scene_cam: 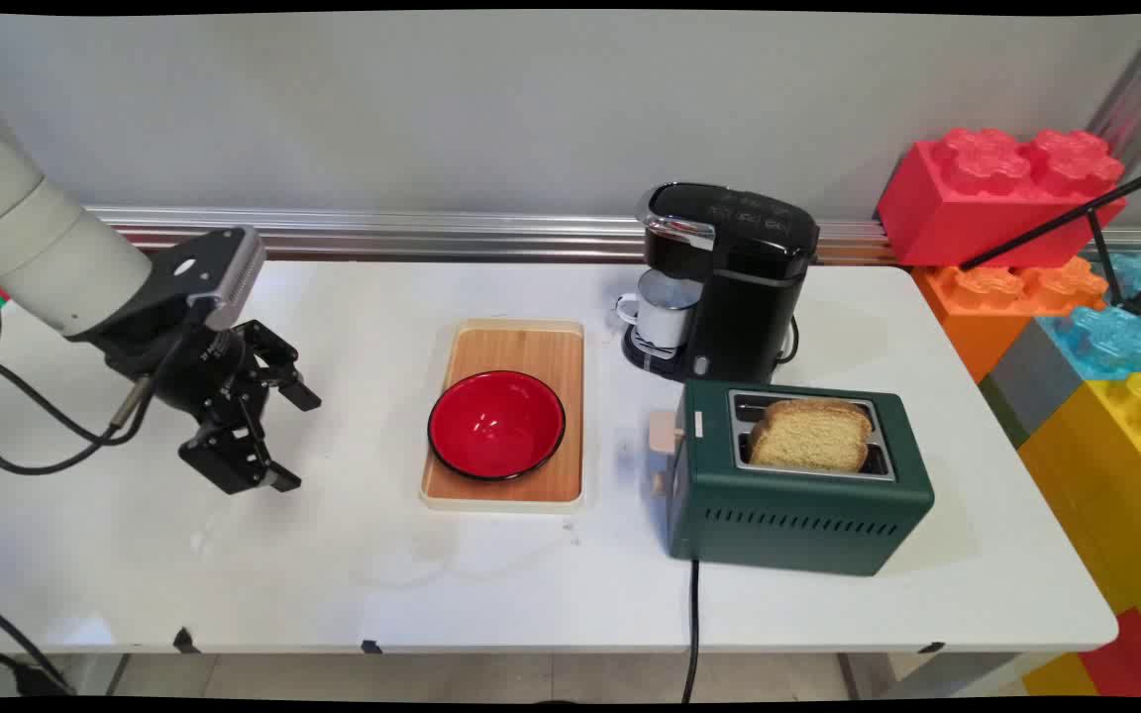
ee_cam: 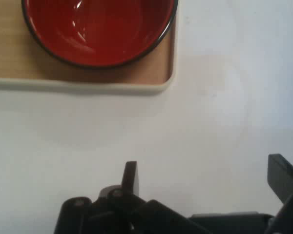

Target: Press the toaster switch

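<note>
Between your claw's (scene_cam: 288, 436) spread fingers (ee_cam: 130, 178) you have only bare white table (scene_cam: 135, 555); the jaws stand wide apart and hold nothing, hovering low over the left part of the tabletop. Ahead of the claw, nearest of all things, lies a wooden tray (scene_cam: 505, 414) with a pale rim, and on it a red bowl (scene_cam: 496, 424) with a dark edge, sitting toward the tray's near end. You should judge that bowl as light, stiff and glossy, so likely slippery; its thin rim is the only part that offers a pinch, one finger inside and one outside. Beyond the tray, further from the claw, stands a green toaster (scene_cam: 796, 480) with a slice of bread (scene_cam: 812, 434) upright in its slot, its cord dropping over the table's edge. Behind that, a black coffee machine (scene_cam: 729, 277) has a white mug (scene_cam: 664, 307) under its spout. Farthest off, big coloured toy bricks (scene_cam: 1056, 257) are stacked against the grey wall (scene_cam: 432, 109).
</note>
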`<state>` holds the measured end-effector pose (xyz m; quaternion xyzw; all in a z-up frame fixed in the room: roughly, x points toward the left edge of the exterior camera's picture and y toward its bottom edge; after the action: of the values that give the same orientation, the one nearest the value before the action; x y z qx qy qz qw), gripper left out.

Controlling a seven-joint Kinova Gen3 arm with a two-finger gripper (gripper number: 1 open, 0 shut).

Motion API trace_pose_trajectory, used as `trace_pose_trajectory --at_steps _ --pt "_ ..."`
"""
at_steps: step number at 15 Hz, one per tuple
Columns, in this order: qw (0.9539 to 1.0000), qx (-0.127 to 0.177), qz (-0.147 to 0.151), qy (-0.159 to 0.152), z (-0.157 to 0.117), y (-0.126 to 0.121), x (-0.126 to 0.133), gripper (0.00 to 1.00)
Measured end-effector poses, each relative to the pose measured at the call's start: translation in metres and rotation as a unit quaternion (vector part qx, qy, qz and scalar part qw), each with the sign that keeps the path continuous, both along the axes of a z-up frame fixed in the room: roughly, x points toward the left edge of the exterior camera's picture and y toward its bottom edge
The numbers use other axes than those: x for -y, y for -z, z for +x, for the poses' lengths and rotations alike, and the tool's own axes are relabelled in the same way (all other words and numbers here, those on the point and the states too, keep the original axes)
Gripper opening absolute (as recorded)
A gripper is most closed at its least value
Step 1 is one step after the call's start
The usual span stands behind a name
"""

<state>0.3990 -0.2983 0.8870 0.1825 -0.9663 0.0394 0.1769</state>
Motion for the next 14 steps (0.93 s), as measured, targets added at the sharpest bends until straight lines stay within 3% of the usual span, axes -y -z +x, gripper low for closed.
trace_pose_trajectory --at_steps 8,14 --pt "0.9973 -0.071 -0.018 0.003 -0.057 -0.020 0.011 1.00" --pt "0.9907 -0.127 -0.048 0.001 -0.113 -0.043 0.034 1.00"
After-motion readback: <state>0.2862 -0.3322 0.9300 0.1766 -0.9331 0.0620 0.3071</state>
